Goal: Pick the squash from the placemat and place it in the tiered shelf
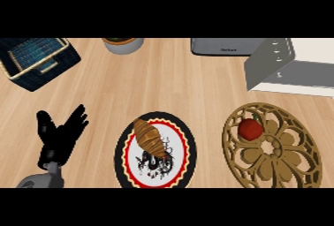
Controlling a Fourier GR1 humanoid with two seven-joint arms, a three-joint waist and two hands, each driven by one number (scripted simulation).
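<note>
Left robot hand (62,137) is resting at the lower left of the head view, fingers spread wide and pointing up the frame, holding nothing. Its grey forearm (40,178) is coming in from the lower edge. The hand is hovering over bare light-wood tabletop (169,88), well apart from every object. The squash (250,129), red and rounded here with a small dark spot on top, is sitting on the upper left part of the round placemat (290,165). This is a tan, openwork mat with a flower-like cut pattern, lying at the lower right. Just left of the placemat, with a gap between them, a round plate (123,148) with a black and red rim is lying at lower centre. It is carrying a brown croissant (150,137), which is lying slantwise across its upper half. The tiered shelf (269,62), grey and white, is standing at the upper right, beyond the placemat and apart from it. A flat grey appliance (225,47) is sitting at the top edge, just beside the shelf. A grey plant pot (123,46) is showing at top centre, cut by the frame. A dark blue basket (39,73) with a tan rim is sitting at the upper left, turned at an angle.
</note>
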